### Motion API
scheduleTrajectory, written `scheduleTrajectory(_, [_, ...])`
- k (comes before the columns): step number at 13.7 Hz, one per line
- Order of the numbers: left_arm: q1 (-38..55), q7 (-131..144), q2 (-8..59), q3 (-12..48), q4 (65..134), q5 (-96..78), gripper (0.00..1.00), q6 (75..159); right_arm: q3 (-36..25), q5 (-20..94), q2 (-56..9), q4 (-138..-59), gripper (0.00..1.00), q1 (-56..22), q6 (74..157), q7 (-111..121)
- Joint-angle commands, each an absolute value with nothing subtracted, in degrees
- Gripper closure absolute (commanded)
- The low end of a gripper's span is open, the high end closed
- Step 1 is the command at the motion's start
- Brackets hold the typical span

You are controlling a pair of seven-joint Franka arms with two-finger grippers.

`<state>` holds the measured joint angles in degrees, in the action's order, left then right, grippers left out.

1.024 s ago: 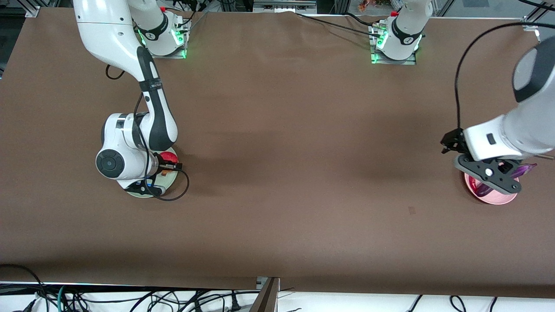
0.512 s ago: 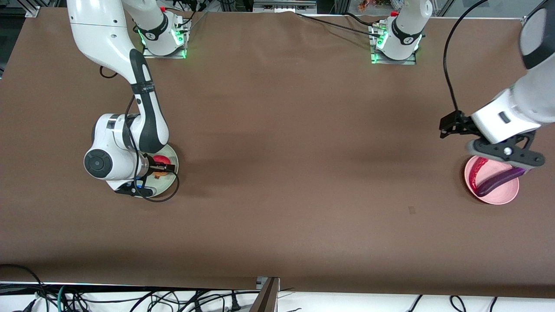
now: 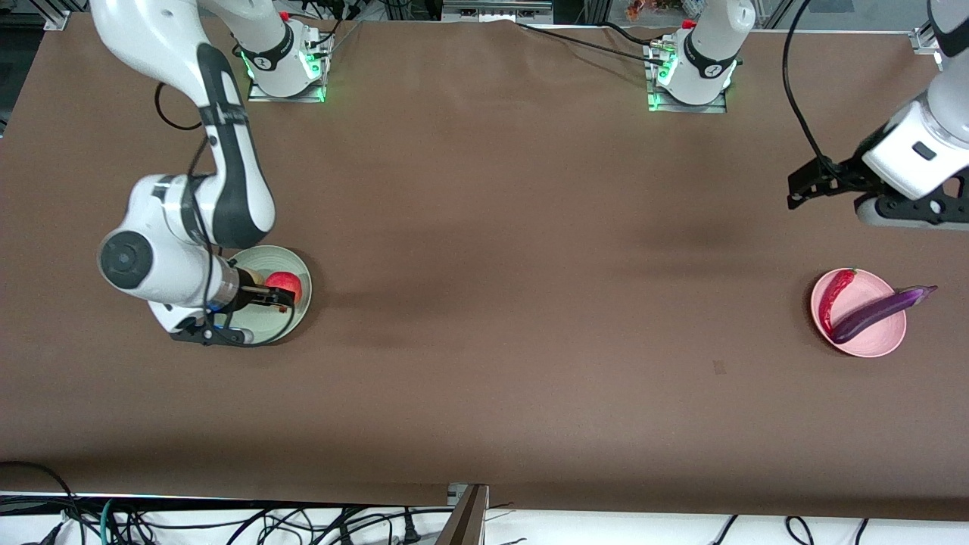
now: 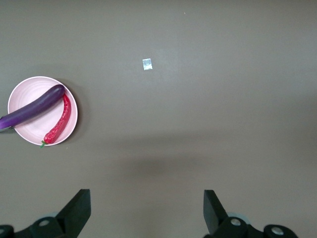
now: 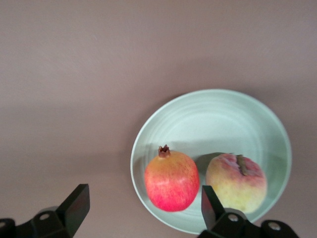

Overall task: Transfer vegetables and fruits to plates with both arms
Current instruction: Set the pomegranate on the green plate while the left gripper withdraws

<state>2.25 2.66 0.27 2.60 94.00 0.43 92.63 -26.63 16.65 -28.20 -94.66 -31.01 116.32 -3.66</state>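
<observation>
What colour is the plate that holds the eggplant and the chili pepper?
Pink; the left wrist view shows it best.

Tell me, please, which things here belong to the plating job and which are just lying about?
Job:
- glossy purple eggplant, red chili pepper, on round pink plate
- red-yellow fruit, pale peach, on pale green plate
- left gripper, right gripper, both open

Lying about:
- small pale tag on table

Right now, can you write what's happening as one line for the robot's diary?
green plate: red fruit, peach | pink plate: eggplant, chili | left gripper: open, empty | right gripper: open, empty
</observation>
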Motion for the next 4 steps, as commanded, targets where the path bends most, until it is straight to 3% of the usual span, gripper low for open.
scheduleTrajectory(1, [2.11,2.64,-2.02,2.72,96.59,2.2,0.0,94.39,-27.51,13.29,-21.72,-95.19,0.0,-31.29,112.35,-2.37])
scheduleTrajectory(4, [2.11,2.9,-1.93,2.72,96.5,2.2,0.0,94.39,-27.51,11.43,-21.27,-88.52,0.0,-31.37,99.98,-3.77])
